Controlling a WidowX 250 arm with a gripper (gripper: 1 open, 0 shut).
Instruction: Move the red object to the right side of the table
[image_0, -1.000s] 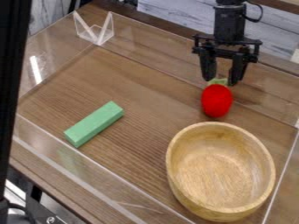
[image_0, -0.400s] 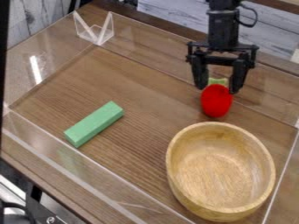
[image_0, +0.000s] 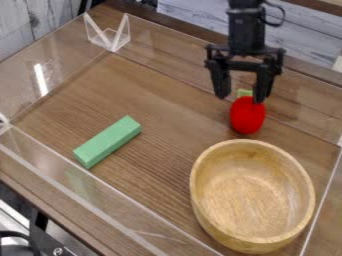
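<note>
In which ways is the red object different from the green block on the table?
The red object is rounded; the green block is long and flat-sided. The red object sits at the right, near the open end effector; the green block lies at the left, far from it. Both rest on the table.

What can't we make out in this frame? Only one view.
- Red object: its top is hidden behind the gripper; whether fingertips touch it is unclear.
- Arm above the gripper: cut off by the top edge.
- Wooden bowl: its far outer wall is out of sight behind the rim.
- Table: right edge cropped.
</note>
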